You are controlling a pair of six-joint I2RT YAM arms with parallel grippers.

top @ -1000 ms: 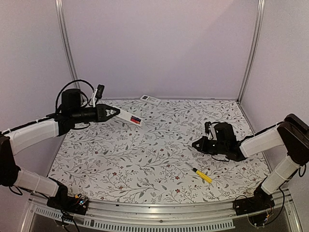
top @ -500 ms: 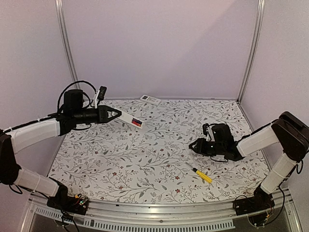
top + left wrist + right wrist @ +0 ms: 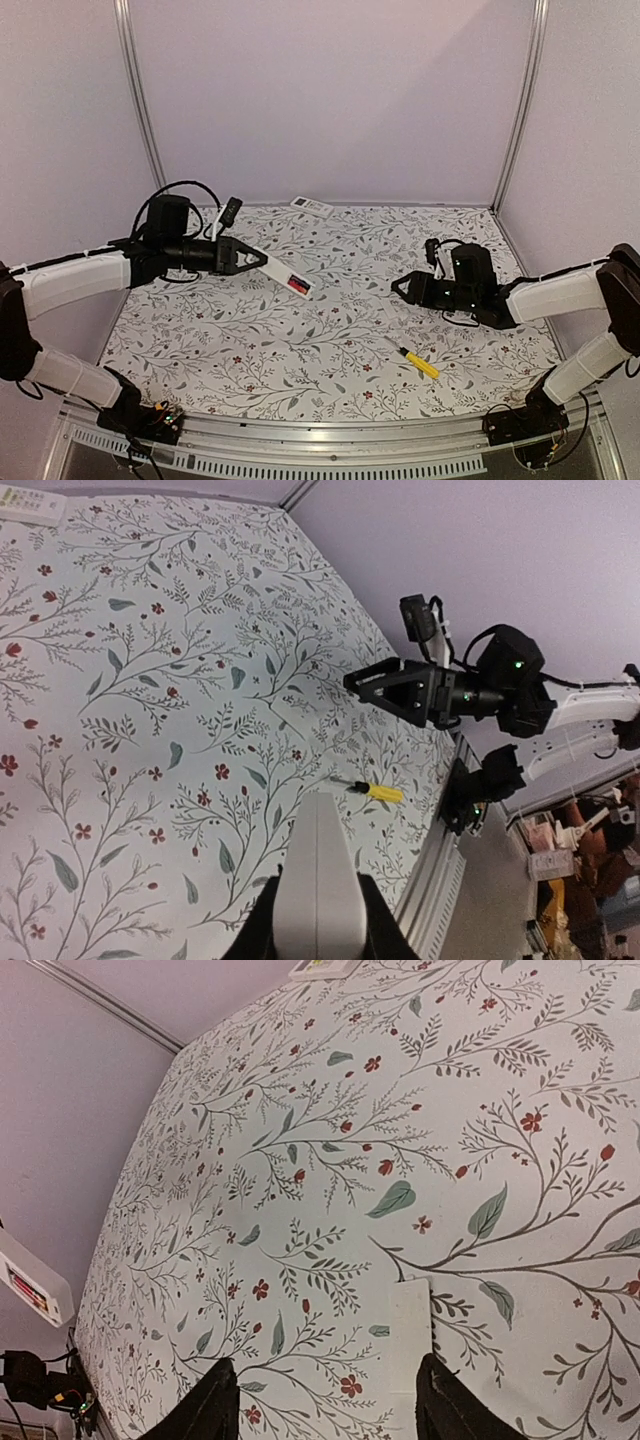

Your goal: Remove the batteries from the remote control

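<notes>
Carried slim white plastic remote control (image 3: 283, 277) inward, pinched by left gripper (image 3: 245, 258); shifted spread, empty right gripper (image 3: 400, 287). Yet to extract small cylindrical batteries (image 3: 298, 286).

**Your two arms are drawing closer together**

Your left gripper (image 3: 240, 258) is carrying the remote control (image 3: 285, 277) inward and nearer the front of the table (image 3: 330, 330), narrowing the gap to the other arm. Your right gripper (image 3: 402, 288) is rising slightly, away from the screwdriver (image 3: 420, 363), while its forearm is stretching out flatter.
</notes>
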